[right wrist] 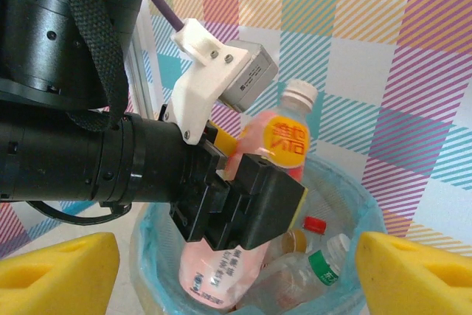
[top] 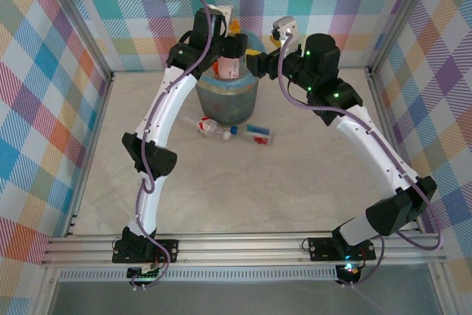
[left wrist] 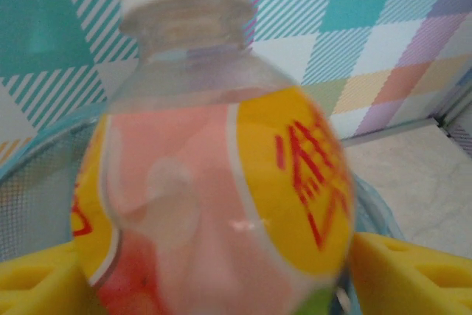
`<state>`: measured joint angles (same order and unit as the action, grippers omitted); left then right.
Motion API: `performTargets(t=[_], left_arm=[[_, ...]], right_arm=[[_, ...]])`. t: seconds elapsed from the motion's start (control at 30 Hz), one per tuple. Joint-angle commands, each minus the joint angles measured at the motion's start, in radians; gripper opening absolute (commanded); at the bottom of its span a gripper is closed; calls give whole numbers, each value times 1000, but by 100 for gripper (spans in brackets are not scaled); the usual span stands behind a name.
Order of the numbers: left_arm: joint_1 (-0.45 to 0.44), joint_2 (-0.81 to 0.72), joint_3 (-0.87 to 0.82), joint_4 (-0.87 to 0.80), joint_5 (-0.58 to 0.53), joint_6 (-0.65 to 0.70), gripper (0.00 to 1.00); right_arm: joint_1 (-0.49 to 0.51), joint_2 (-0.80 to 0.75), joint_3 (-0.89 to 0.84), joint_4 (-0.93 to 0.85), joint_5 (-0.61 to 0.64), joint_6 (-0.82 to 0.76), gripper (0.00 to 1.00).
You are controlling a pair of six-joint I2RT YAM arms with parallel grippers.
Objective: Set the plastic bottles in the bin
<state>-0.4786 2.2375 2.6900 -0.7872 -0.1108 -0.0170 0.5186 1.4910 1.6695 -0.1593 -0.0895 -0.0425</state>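
Found the pink bottle (right wrist: 284, 138) standing near upright, cap up, base down inside the bin (top: 225, 101), straddled by the pads of the left gripper (left wrist: 221, 278); could not tell whether clamped or loose. Saw the right gripper (right wrist: 236, 278) near the rim, spread wide and empty

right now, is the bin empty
No, a red-capped bottle and a green-labelled bottle lie inside the bin.

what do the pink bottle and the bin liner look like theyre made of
The pink bottle: probably clear glossy plastic, see-through at the neck with shiny highlights, pink liquid inside. The bin liner: thin blue plastic film, translucent and wrinkled at the rim.
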Motion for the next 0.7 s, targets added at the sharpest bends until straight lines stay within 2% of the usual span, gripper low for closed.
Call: performTargets(t=[0.0, 0.33, 0.67], left_arm=[[6, -37, 3, 3, 47, -16, 84], [8, -62, 3, -25, 45, -28, 80], [18, 31, 4, -75, 80, -113, 72]], right_arm=[[4, -25, -5, 7, -4, 3, 83], [5, -16, 1, 5, -23, 34, 83], [4, 53, 66, -89, -58, 62, 82]])
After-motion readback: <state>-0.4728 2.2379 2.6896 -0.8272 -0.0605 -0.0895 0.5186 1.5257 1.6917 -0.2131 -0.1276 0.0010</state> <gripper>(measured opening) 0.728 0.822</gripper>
